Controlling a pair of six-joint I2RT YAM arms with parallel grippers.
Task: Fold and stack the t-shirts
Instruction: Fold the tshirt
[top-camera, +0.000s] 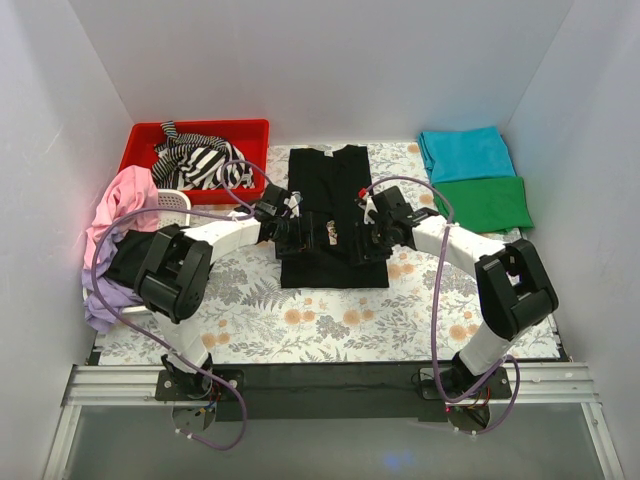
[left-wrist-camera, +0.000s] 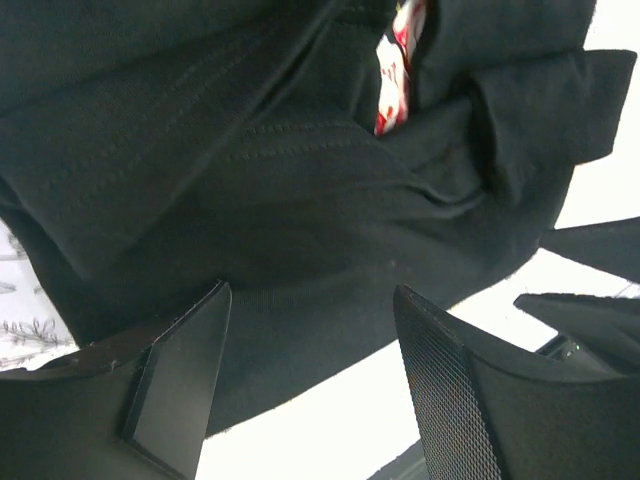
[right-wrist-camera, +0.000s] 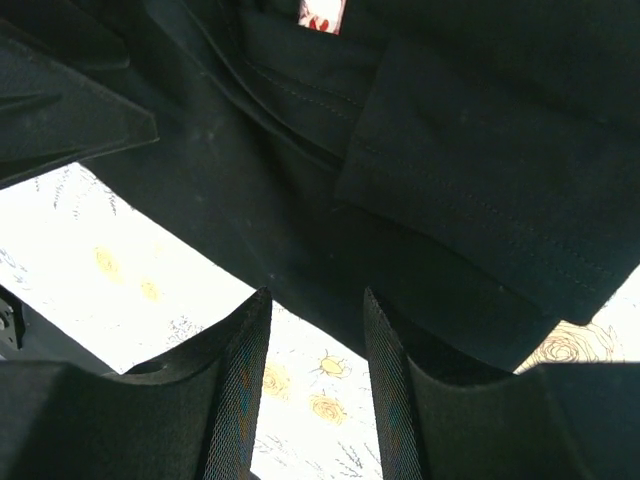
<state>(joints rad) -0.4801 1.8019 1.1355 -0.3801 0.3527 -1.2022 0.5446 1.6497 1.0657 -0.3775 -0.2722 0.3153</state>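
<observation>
A black t-shirt (top-camera: 330, 215) lies spread on the flowered table cover, with a bit of its red and pale print (left-wrist-camera: 393, 75) showing in a fold. My left gripper (top-camera: 300, 232) hovers over its left side. In the left wrist view the left gripper (left-wrist-camera: 312, 290) is open, and the shirt's hem edge runs between its fingertips. My right gripper (top-camera: 368, 238) is at the shirt's right side. In the right wrist view the right gripper (right-wrist-camera: 316, 293) is also open, its fingertips just at the black cloth's edge (right-wrist-camera: 300, 260). Folded teal (top-camera: 465, 152) and green (top-camera: 483, 203) t-shirts lie at the back right.
A red bin (top-camera: 140, 140) at the back left holds a black-and-white striped t-shirt (top-camera: 198, 160). Pink (top-camera: 122, 200) and lilac (top-camera: 100, 300) t-shirts are heaped on a white basket (top-camera: 175, 200) at the left. White walls close in three sides.
</observation>
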